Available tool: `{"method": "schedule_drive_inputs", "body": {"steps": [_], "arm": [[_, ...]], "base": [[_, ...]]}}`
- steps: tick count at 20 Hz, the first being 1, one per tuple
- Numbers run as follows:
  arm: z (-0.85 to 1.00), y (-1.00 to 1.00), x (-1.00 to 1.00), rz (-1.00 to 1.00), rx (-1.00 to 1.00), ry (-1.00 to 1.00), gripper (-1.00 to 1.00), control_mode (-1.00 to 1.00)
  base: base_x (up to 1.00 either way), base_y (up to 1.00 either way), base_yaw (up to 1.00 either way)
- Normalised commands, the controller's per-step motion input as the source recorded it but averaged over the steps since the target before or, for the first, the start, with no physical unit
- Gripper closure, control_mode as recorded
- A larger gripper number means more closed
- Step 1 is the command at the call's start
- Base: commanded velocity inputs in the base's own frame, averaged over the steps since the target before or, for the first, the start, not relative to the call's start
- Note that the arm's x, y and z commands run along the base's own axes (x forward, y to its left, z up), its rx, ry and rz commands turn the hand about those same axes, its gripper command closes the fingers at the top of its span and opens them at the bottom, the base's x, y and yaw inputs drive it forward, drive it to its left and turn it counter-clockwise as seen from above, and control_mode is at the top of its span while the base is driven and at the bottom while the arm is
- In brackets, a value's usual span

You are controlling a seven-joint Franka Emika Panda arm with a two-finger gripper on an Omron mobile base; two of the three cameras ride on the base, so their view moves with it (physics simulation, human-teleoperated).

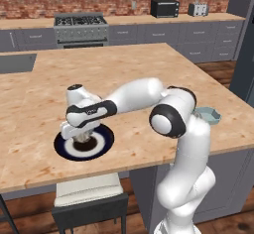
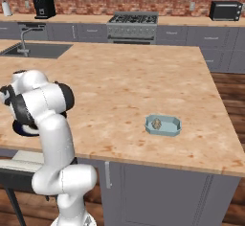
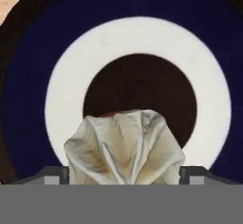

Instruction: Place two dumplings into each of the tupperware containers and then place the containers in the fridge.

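Pincer (image 3: 124, 178) down over dark blue plate (image 1: 101, 146) on bench (image 1: 139, 74), fingertips (image 3: 52, 175) flanking dumpling (image 3: 124, 154), grip uncertain. Dumpling folds pointing up in hand view. Right base view: pale blue tupperware container (image 2: 163, 125) lengthwise along bench edge, another dumpling (image 2: 157, 123) inside.

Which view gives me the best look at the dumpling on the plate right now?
The hand view: the dumpling sits close up between the gripper tips, folds clearly visible. In the left base view the hand partly covers it, leaving just a bit showing over the plate. In the right base view the arm blocks it.
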Motion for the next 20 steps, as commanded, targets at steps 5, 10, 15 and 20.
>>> {"method": "schedule_drive_inputs", "body": {"steps": [5, 10, 15, 20], "arm": [[0.14, -0.71, -0.32, -0.21, -0.03, 0.00, 1.00, -1.00], [0.03, -0.95, -0.04, -0.23, -0.04, 0.00, 1.00, -1.00], [0.16, -0.98, 0.13, -0.20, -0.01, 0.00, 1.00, -1.00], [0.26, -1.00, 0.17, -0.17, 0.00, 0.01, 1.00, -1.00]], "base": [[0.00, 0.00, 0.00], [0.00, 0.00, 0.00], [0.00, 0.00, 0.00], [0.00, 0.00, 0.00]]}}
